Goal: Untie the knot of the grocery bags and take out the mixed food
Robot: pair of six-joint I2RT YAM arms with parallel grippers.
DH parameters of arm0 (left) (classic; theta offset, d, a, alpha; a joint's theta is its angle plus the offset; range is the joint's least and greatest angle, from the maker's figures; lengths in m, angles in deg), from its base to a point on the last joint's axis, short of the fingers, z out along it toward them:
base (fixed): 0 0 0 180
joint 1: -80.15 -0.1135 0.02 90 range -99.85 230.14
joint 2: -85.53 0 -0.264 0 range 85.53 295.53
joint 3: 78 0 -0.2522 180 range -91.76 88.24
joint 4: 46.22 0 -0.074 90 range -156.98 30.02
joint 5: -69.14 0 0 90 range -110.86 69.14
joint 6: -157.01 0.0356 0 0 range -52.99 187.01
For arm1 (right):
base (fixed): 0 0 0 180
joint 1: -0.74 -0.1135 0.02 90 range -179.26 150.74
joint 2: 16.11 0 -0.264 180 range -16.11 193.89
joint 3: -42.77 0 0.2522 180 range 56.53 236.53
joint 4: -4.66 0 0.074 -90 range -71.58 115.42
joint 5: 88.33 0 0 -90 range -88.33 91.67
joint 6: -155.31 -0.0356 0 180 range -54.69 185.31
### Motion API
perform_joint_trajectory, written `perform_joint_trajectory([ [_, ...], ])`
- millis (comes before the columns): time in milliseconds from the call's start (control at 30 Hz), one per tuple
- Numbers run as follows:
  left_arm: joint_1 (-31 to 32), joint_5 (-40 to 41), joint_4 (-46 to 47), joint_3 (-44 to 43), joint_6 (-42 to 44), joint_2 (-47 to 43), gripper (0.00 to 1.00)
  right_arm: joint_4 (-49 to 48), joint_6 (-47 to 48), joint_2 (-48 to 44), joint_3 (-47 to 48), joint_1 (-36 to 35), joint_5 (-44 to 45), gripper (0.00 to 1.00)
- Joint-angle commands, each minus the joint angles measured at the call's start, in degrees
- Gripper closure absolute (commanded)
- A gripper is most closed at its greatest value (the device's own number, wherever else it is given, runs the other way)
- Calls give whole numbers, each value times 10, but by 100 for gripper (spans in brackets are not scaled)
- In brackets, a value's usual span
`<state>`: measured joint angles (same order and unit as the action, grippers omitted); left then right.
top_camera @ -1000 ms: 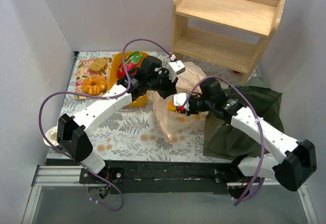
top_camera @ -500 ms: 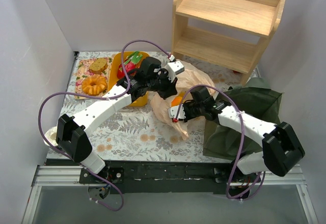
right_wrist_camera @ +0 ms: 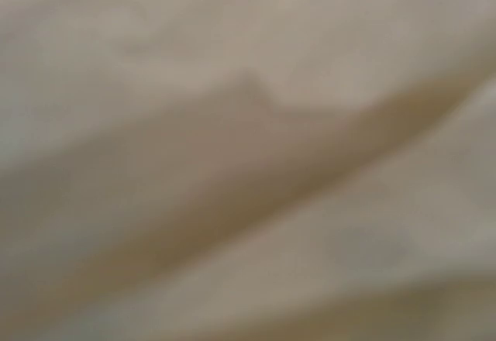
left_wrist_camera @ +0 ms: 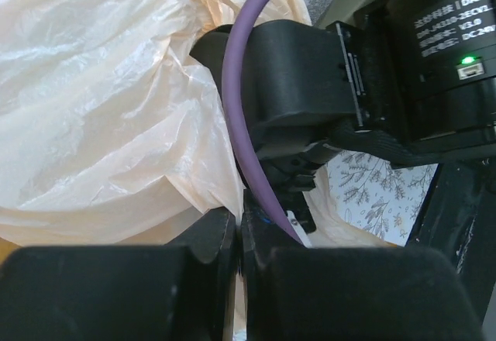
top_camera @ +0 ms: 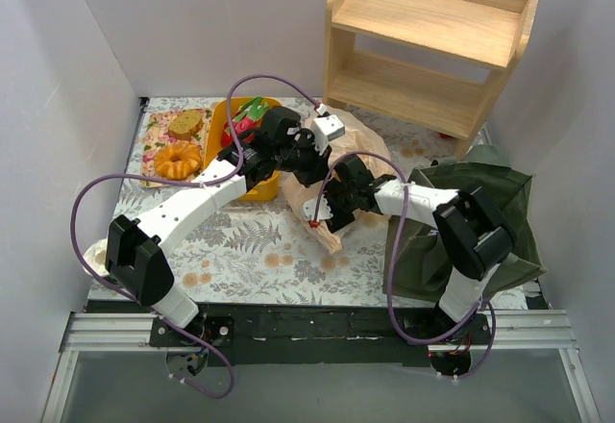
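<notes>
the tan plastic bag (top_camera: 363,142) lies mid-table, its long axis running from far right to near left, between the yellow tub (top_camera: 261,190) on its left and the dark green tote (top_camera: 485,207) on its right. the left gripper (top_camera: 309,154) sits at the bag's far-left top edge; in the left wrist view its fingers (left_wrist_camera: 209,236) are pressed fully together and seem to pinch a fold of the film, holding that side up. the right gripper (top_camera: 325,213) is pushed into the bag's near-left part, pointing near and left; its own camera shows only blurred tan film, so it cannot be told how wide its jaws stand or whether they hold anything. the knot cannot be made out in any view, hidden under the two wrists.

the coming move likely turns on what lies in the bag just ahead of and below the right gripper, which is the nearer arm to the contents, while the left merely props the film.

of the mixed food, the bread slice (top_camera: 185,123) and donut (top_camera: 178,161) lie on the floral mat (top_camera: 154,144) at far left, and the red-and-green produce (top_camera: 246,115) sits in the tub.

against the earlier frame, the right arm has folded its elbow and swung left, its gripper dropping down into the bag's near-left part; an orange piece seen at the bag then is now covered; the left arm has barely shifted
</notes>
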<state>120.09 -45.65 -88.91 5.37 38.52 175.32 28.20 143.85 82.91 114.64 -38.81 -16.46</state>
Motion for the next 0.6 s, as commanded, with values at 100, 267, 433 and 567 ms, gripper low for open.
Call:
perform_joint_trajectory([
  [100, -1, -24, -5, -6, 18, -18, 100, -20, 11, 74, 76, -2, 22, 23],
  [267, -1, -5, -12, 7, 37, -38, 100, -2, -49, 42, 55, -4, 20, 48],
  [433, -1, -1, -24, 21, 58, -44, 79, 67, -119, -125, -61, -54, -46, 54],
  [567, -1, 5, -24, 10, 56, -45, 21, 69, -282, -219, -98, -82, -105, 49],
])
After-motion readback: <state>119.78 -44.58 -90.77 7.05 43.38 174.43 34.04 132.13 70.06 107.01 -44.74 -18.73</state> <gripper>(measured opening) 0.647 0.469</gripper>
